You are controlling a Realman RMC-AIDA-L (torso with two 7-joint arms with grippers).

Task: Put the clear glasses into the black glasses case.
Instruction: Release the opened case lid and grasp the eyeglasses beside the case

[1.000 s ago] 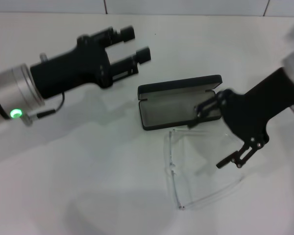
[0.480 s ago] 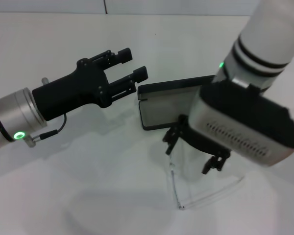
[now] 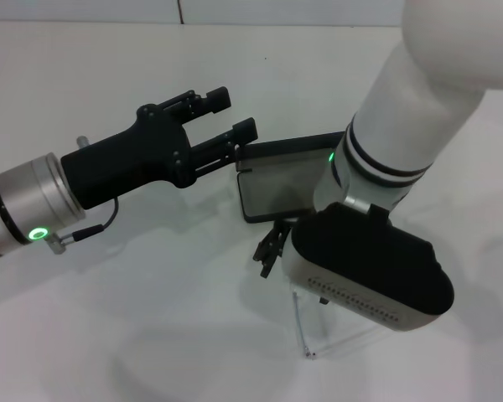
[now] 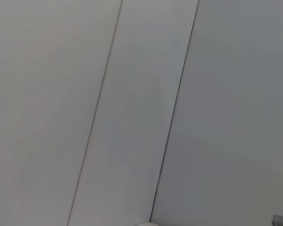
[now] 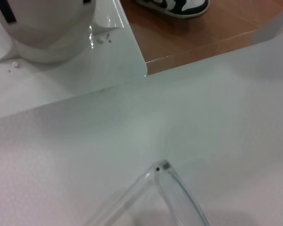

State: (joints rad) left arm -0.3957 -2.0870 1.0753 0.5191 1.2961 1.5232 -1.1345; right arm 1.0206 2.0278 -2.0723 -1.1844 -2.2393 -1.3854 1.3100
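Two arms are up; I'm on the reach-for-pickup step. My right gripper hangs over the glasses, its spread hidden from me. They lie just near of the open case, their front running near-far. Next I need a gentle close. Left gripper, fingers apart, hovers at the case's left end.
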